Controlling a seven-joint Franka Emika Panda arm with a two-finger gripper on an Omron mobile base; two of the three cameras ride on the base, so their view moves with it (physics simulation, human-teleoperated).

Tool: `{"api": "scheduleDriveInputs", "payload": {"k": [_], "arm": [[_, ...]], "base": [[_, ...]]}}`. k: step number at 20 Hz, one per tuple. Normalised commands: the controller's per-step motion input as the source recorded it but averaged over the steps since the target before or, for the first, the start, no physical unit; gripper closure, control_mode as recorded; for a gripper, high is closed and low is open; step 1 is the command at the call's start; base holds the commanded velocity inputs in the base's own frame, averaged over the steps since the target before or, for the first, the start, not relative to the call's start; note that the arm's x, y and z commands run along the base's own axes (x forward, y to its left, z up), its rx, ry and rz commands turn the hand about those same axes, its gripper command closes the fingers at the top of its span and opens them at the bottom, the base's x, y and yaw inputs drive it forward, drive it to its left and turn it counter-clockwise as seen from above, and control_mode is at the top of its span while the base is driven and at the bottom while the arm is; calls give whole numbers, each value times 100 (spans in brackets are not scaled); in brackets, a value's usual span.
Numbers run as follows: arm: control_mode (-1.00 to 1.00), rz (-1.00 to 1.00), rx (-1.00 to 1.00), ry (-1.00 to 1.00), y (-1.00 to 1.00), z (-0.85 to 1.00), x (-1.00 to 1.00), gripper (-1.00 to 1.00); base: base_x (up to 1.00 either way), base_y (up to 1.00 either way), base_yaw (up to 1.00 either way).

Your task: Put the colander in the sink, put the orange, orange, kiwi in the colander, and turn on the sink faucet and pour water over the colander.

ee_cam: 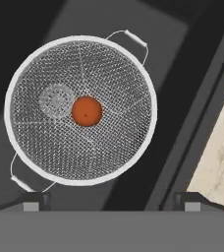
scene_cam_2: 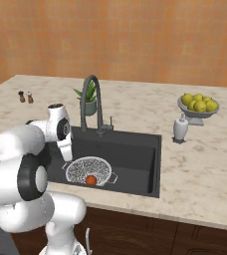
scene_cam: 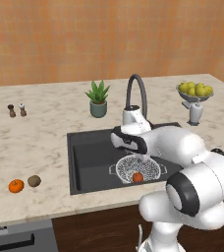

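A: Colander [scene_cam: 136, 171]?
B: Sitting in the sink [scene_cam: 87, 157], front part of the basin, about midway across in the left base view. Two wire handles stick out on opposite sides. One darker reddish orange [ee_cam: 87, 111] lies inside it, near the middle of the mesh — the drain shows through the mesh just beside it.

A: End effector [ee_cam: 114, 201]?
B: Released — fingertips spread wide at the bottom of the hand view, nothing between them. It looks straight down over the colander, above it, not touching. In the base views the hand hangs over the sink above the colander.

A: Other fruit?
B: Bright orange [scene_cam: 16, 185] and kiwi [scene_cam: 34, 181] lie on the surface left of the sink, near the front edge, just beside each other, orange further left. Well apart from the colander.

A: Faucet?
B: Sink faucet [scene_cam_2: 92, 102] stands behind the basin, spout arched over it. No stream visible.

A: Anything else?
B: Potted plant [scene_cam: 98, 99] behind the sink, bowl of lemons [scene_cam: 195, 91] on a pedestal at the back right with a soap dispenser [scene_cam_2: 180, 128] near it, salt and pepper shakers [scene_cam: 16, 110] at the far left of the surface.
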Motion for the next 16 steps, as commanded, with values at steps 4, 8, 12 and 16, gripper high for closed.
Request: {"api": "scheduleDriveInputs", "payload": {"k": [4,8,12,16], "arm": [[-100,2,0,0,32,61,-79,-100],[-100,5,0,0,59,69,-62,-100],[-100,18,0,0,67,55,-51,-100],[-100,29,0,0,64,36,-37,-100]], "base": [[0,0,0],[0,0,0],[0,0,0],[0,0,0]]}}
